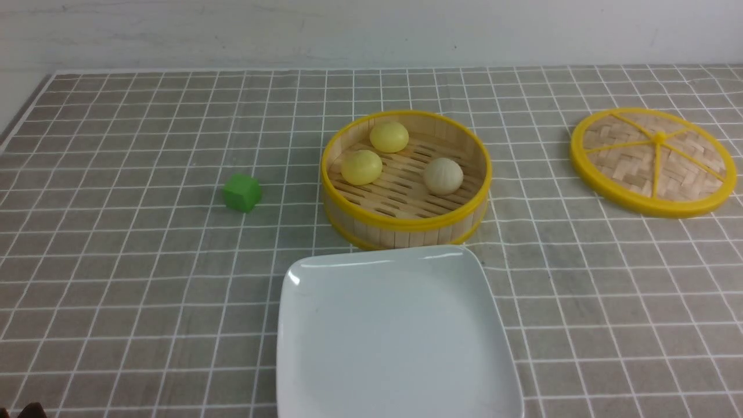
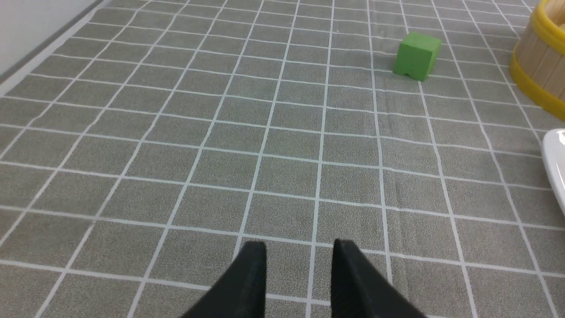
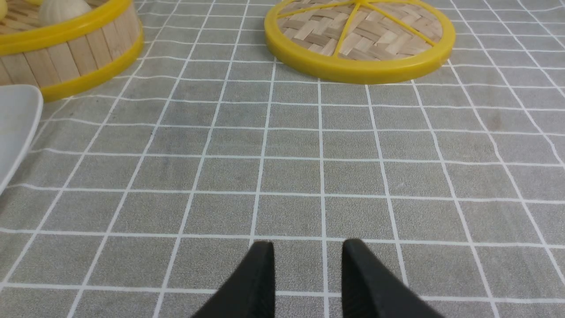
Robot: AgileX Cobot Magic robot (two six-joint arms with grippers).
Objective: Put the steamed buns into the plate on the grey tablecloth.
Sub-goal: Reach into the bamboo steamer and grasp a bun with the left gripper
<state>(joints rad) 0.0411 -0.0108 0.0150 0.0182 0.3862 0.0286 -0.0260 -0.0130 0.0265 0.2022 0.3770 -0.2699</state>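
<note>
Inside steamer basket (image 1: 406, 223): steamed buns (image 1: 361, 167) | left gripper (image 2: 299, 245) released, empty, well apart from buns | right gripper (image 3: 307, 244) likewise

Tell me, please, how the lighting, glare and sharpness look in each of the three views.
Front view: soft, even light, only faint shadows, a small glint on the rim of the plate. Left wrist view: sharp tablecloth grid, the left hand nearly featureless black. Right wrist view: equally sharp, the lid clearly lit, the right hand dark too.
</note>
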